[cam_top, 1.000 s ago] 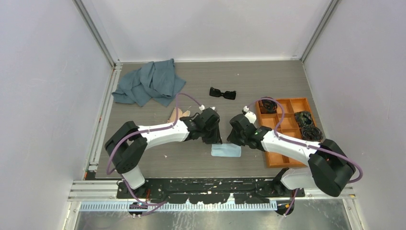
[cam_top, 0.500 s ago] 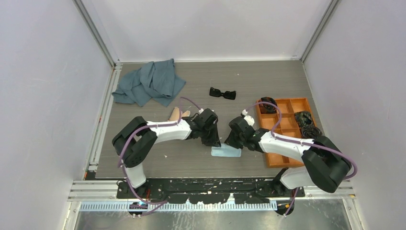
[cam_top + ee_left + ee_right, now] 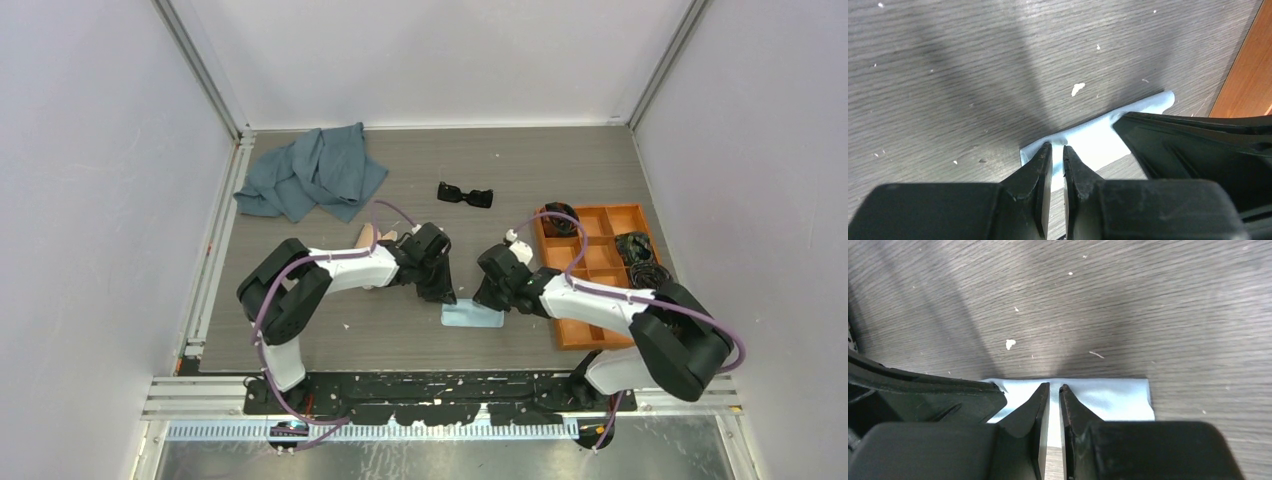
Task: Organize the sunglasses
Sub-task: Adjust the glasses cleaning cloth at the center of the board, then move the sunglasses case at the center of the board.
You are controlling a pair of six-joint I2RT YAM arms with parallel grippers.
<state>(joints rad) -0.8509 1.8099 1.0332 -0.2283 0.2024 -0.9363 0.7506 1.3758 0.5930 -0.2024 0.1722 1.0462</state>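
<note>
**Sunglasses lie untouched while both jaws work the cloth**

The sunglasses [image 3: 465,194] lie folded on the desk [image 3: 560,165], toward the far edge and about midway across. Nothing touches them, and they are well apart from both arms.

Nearer the near edge, also about midway across, a small pale blue cloth [image 3: 472,318] lies flat. Both arms reach in to it. The left arm [image 3: 350,268] comes from the left-edge side and the right arm [image 3: 590,300] from the right-edge side.

The left jaws are drawn to a thin slit, their tips set on the cloth's far edge near 1 corner, pinching it there. The right jaws are likewise drawn to a thin slit, pinching the same edge further along. The 2 sets of jaws stand just beside each other.

An orange tray [image 3: 612,222] sits along the right edge, with black coiled bundles [image 3: 640,262] in some of its compartments. A grey-blue rag [image 3: 312,172] lies crumpled at the far left corner.
</note>
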